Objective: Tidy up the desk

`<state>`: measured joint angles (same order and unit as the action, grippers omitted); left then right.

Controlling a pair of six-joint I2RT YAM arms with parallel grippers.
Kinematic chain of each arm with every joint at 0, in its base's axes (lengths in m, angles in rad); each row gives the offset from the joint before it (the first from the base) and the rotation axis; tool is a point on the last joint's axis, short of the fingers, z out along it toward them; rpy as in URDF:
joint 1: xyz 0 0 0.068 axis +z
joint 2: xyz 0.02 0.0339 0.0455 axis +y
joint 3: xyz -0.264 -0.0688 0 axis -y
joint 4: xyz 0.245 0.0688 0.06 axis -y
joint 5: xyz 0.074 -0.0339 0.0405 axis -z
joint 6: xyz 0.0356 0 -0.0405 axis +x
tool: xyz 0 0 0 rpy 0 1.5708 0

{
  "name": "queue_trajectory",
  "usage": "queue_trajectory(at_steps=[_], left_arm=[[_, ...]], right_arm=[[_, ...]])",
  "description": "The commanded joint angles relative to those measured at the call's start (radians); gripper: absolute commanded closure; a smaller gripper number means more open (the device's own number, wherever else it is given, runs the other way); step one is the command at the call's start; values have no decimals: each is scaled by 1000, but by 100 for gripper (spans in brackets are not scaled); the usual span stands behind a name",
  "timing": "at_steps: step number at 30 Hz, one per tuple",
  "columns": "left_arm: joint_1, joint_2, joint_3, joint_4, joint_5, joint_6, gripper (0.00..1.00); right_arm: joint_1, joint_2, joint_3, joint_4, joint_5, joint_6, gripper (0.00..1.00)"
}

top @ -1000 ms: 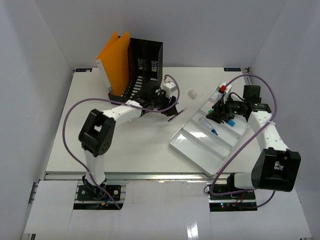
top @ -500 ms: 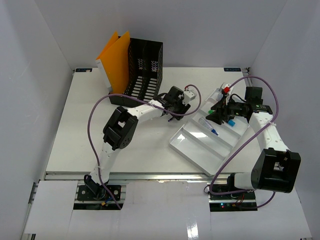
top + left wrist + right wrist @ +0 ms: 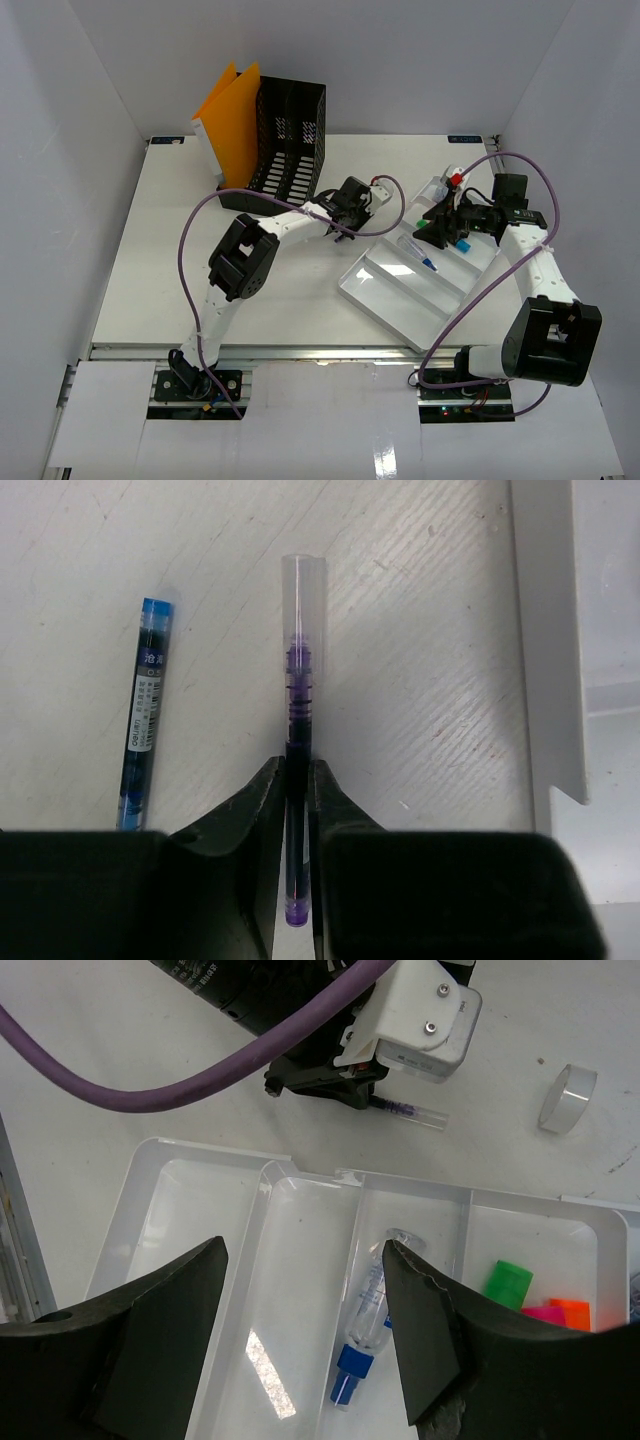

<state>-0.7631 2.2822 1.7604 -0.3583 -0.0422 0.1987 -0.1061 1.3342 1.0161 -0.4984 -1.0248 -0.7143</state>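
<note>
Left gripper (image 3: 296,772) pinching purple pen (image 3: 301,675), on desk (image 3: 420,630)

The black jaws are pinched tight on a slim clear plastic pen with a purple ink core (image 3: 300,680), gripping its lower half; its clear end points away over the scratched white counter (image 3: 430,700). Left of it, apart, lies a blue labelled tube (image 3: 146,715), possibly an ink refill. The rim of a white plastic tray (image 3: 552,630) runs down the right.
</note>
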Motion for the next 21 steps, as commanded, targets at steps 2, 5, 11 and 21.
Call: queue_trajectory(at_steps=[2, 5, 11, 21], left_arm=[[-5, -36, -21, -17, -37, -3, 91], [-4, -56, -30, -16, -42, -7, 96], [-5, -176, -95, 15, -27, 26, 100], [-5, -479, -393, 222, 252, 314, 100]], right_arm=[[-13, -3, -7, -9, -41, -2, 30], [-20, -6, -7, -9, -46, -2, 30], [-50, -14, -9, -9, -62, 0, 31], [-88, -25, -14, -6, -76, 3, 31]])
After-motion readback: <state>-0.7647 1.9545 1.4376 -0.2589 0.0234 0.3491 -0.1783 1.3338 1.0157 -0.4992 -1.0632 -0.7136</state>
